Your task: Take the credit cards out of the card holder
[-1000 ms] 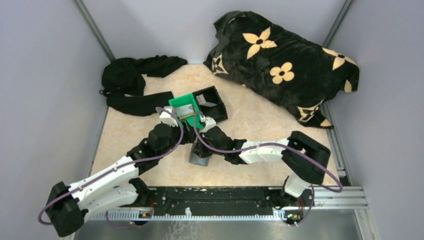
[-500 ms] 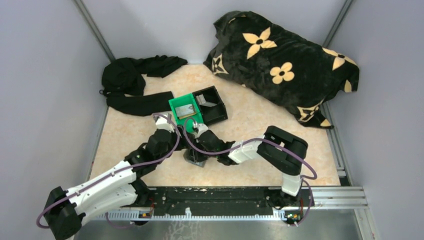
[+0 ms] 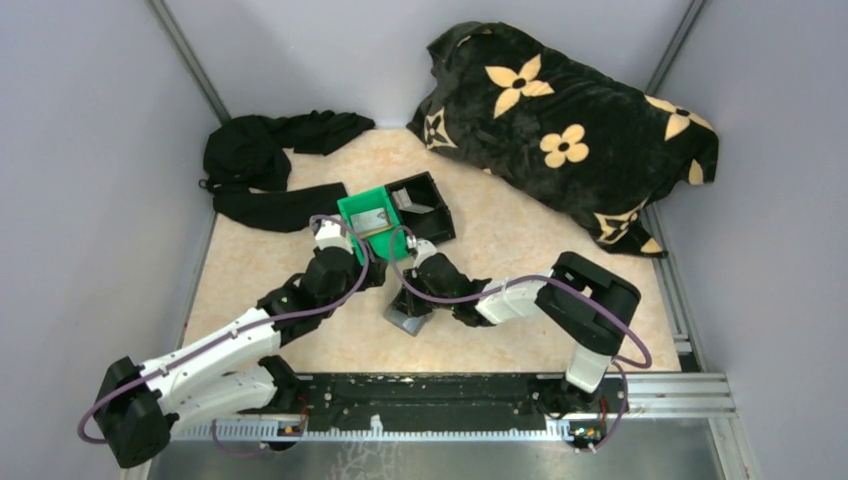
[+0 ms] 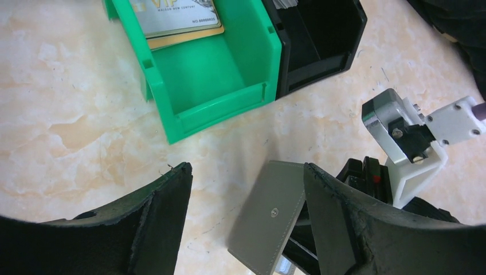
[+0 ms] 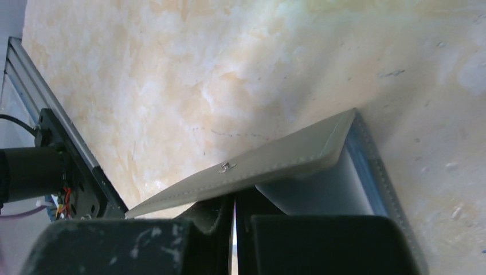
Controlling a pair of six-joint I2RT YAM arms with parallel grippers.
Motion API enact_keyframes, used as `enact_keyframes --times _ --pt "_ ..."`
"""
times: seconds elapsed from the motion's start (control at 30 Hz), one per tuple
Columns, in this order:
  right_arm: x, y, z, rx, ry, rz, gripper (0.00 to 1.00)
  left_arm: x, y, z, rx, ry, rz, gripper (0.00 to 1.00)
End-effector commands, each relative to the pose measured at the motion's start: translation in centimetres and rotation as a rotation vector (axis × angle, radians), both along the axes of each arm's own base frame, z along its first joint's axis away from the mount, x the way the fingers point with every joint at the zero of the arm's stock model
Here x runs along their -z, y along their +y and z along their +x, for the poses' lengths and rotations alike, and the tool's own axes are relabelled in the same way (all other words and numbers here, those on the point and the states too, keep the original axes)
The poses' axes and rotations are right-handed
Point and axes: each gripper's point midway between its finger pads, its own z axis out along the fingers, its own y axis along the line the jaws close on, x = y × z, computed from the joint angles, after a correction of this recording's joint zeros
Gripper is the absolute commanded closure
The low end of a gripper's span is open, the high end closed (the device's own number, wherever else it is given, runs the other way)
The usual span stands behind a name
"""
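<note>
Left claw (image 4: 246, 175) wide open, hovering over table (image 4: 69, 103) between green bin (image 4: 218, 109) and card holder (image 4: 269, 220). Right claw (image 5: 234, 201) closed, tips tucked under raised panel of card holder, which sits half-open on table near green bin. Credit cards (image 4: 175, 17), silvery over golden, lie in green bin, beside black bin (image 4: 321, 51).

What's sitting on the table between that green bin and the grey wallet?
Nothing. In the left wrist view, only bare marbled tabletop lies between the green bin and the card holder.
</note>
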Motion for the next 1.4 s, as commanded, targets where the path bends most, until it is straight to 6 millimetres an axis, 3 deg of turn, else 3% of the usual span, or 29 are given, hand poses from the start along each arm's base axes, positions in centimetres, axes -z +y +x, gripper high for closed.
enact_keyframes --times 0.0,0.23,0.57,0.87,1.0,1.17,1.37 --pt "-1.4 0.9 2.3 0.010 -0.042 0.061 1.00 -1.9 -0.3 1.1 -0.012 -0.058 -0.009 0.23" --pt "-4.0 0.0 3.9 0.016 -0.146 0.037 1.00 -2.0 -0.3 1.2 -0.017 -0.073 -0.016 0.23" --pt "-7.2 1.7 5.7 -0.026 -0.201 0.054 1.00 -2.1 -0.8 2.2 -0.020 -0.089 0.019 0.23" --pt "-1.8 3.5 7.4 -0.068 -0.111 0.032 1.00 -1.6 -1.2 1.7 0.017 -0.107 -0.024 0.23" --pt "-0.4 4.1 6.4 -0.098 -0.051 0.063 1.00 -1.5 -1.0 1.6 0.026 -0.116 -0.004 0.23" --pt "1.6 3.0 5.0 -0.092 0.011 0.058 1.00 -0.6 -1.3 1.1 0.058 -0.098 -0.001 0.23" --pt "2.9 1.7 3.5 -0.081 0.056 0.069 1.00 -1.4 -3.6 1.0 0.192 -0.146 0.010 0.22"
